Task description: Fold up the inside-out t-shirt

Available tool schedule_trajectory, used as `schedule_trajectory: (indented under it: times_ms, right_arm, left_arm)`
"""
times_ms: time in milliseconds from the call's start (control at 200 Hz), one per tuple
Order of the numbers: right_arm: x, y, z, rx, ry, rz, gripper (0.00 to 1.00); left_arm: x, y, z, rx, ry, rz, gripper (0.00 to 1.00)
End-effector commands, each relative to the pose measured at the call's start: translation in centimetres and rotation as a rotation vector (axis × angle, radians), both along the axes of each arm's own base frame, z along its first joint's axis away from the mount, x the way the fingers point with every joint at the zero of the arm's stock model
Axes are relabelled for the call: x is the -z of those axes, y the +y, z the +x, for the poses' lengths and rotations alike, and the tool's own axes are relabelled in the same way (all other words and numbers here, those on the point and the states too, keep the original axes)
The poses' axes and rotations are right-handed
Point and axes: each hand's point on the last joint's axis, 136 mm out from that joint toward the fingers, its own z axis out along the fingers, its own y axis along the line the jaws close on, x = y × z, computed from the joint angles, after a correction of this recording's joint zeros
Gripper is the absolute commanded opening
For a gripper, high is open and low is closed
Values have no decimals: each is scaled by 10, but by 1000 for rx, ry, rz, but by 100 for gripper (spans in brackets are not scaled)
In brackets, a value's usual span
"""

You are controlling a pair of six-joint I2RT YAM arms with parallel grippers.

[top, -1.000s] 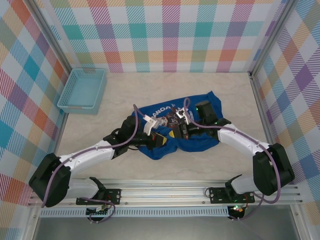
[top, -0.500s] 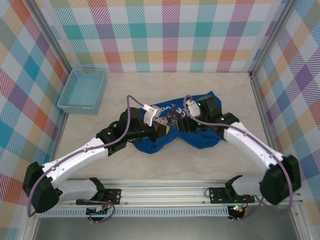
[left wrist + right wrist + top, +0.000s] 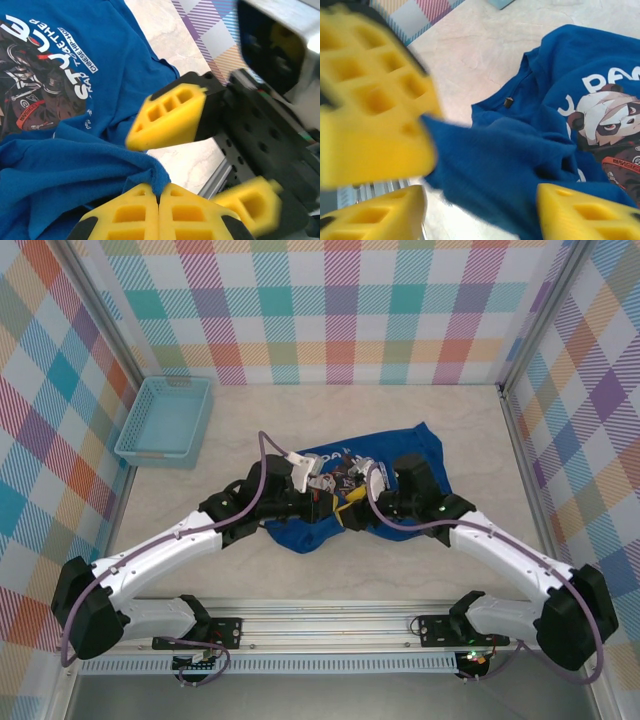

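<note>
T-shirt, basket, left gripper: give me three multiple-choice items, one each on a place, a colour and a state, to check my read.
1. Where does the basket sit?
A) far left corner
B) on the t-shirt
C) between the arm bases
2. What colour is the t-shirt?
A) red
B) white
C) royal blue
3. How is the left gripper?
A) wide open
B) shut on t-shirt cloth
C) shut on the basket

1 A: it stands by the left wall, apart from the shirt.
2 C: the cloth is blue in every view.
3 B: its fingers meet on a blue fold.
</note>
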Motion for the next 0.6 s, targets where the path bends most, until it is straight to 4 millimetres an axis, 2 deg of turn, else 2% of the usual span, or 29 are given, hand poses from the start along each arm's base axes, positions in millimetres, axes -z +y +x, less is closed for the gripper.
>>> schedule_trajectory:
  times_ms: [0, 100, 200, 285, 355, 420, 490, 595]
  right_arm:
    - [-10, 4, 16, 40, -79, 38, 29]
    - [-1, -4, 13, 64, -71, 11, 0]
    - [-3, -11, 2, 43, -59, 50, 0]
    - [-8, -18, -5, 31, -58, 109, 0]
    - [-13, -22, -7, 24, -50, 163, 0]
    - [-17, -25, -9, 4, -40, 203, 0]
    - [-19, -27, -10, -7, -38, 219, 0]
    - [-20, -31, -6, 6, -22, 239, 0]
  left_arm:
    - [-32, -3, -6, 15, -43, -77, 0]
    - [-39, 1, -5, 2, -75, -94, 2]
    - [-39, 19, 2, -67, -141, -51, 36]
    - [-23, 45, 11, -160, -166, 1, 55]
    - [4, 59, 15, -180, -138, 38, 59]
    - [24, 62, 14, -158, -111, 62, 60]
    - [39, 56, 12, -104, -101, 86, 60]
    - [44, 35, 4, 16, -79, 50, 58]
